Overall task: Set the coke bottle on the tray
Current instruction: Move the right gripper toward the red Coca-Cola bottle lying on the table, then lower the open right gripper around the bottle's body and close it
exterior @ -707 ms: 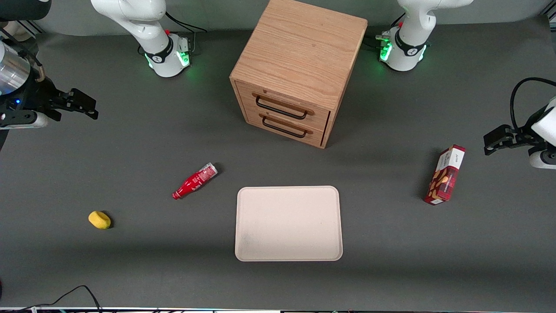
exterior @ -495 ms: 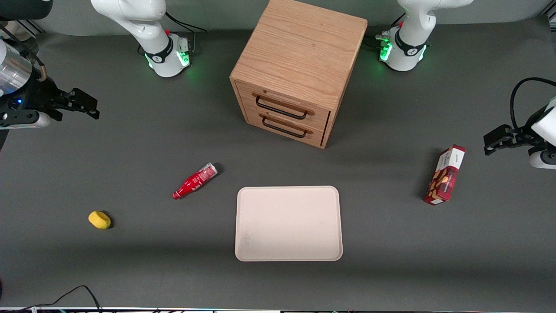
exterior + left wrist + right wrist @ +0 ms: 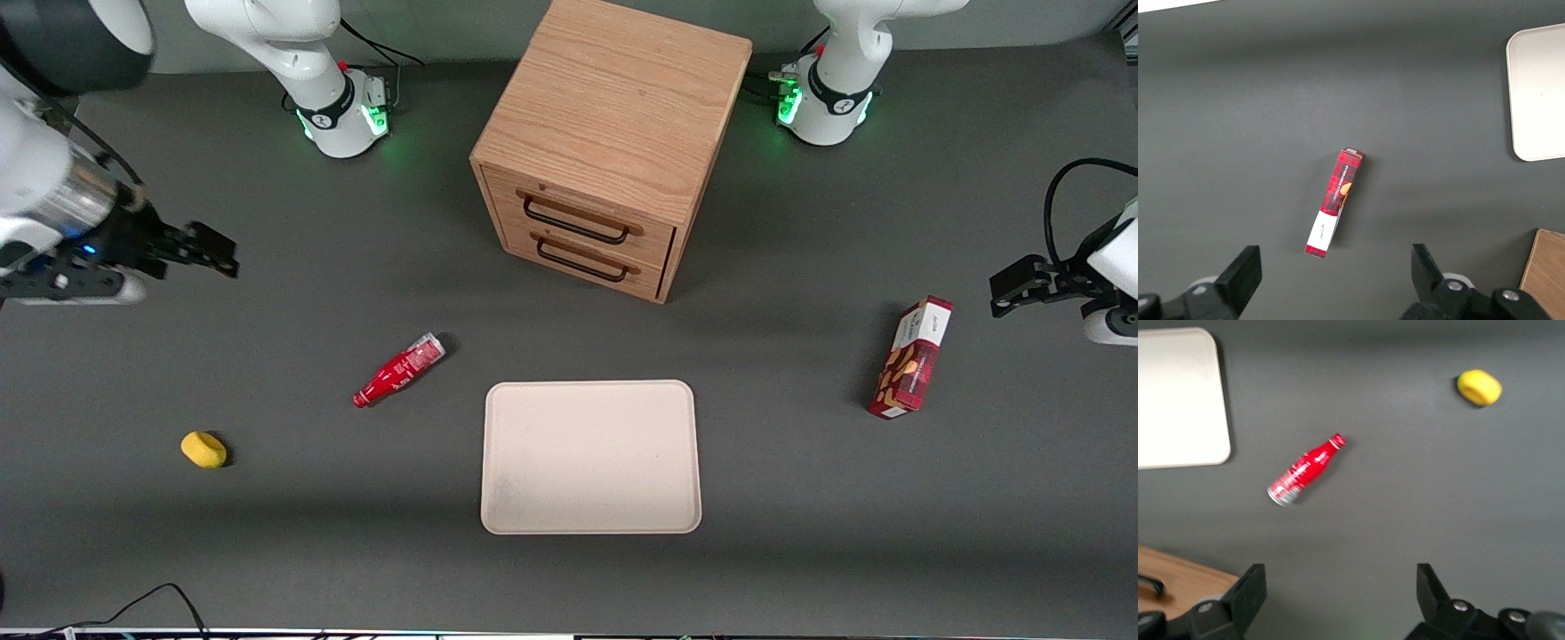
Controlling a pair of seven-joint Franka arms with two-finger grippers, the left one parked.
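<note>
Starting with the front view. Coke bottle [image 3: 399,370] lying on its side on the bench [image 3: 267,551], cap end nearer the camera, silvery base end pointing toward the wooden drawer cabinet [image 3: 613,133]. Apart from the tray [image 3: 589,456], beside its corner on the working arm's end. Tray bare. Gripper [image 3: 213,251] up off the bench, well apart from the bottle, toward the working arm's end and farther from the camera; fingers spread, nothing between them. Yellow lump [image 3: 204,449] sits toward the working arm's end too, nearer the camera than the bottle. Red-and-white snack box [image 3: 910,357] lies toward the parked arm's end.

Left wrist view. Snack box [image 3: 1334,211] flat on the bench; a corner of the tray [image 3: 1538,93] and a corner of the cabinet [image 3: 1546,275] in sight. No bottle in this view.

Right wrist view. Bottle [image 3: 1305,469] on its side, between the tray [image 3: 1178,397] and the yellow lump [image 3: 1479,387], near the tray. Fingers [image 3: 1245,597] wide apart, empty, high above the bench.

Handling, as judgement only: probably light and stiff, smooth round wall likely slippery and apt to roll when nudged. Best taken across the wide red body, jaws square to the long axis, not at the narrow neck or cap.
</note>
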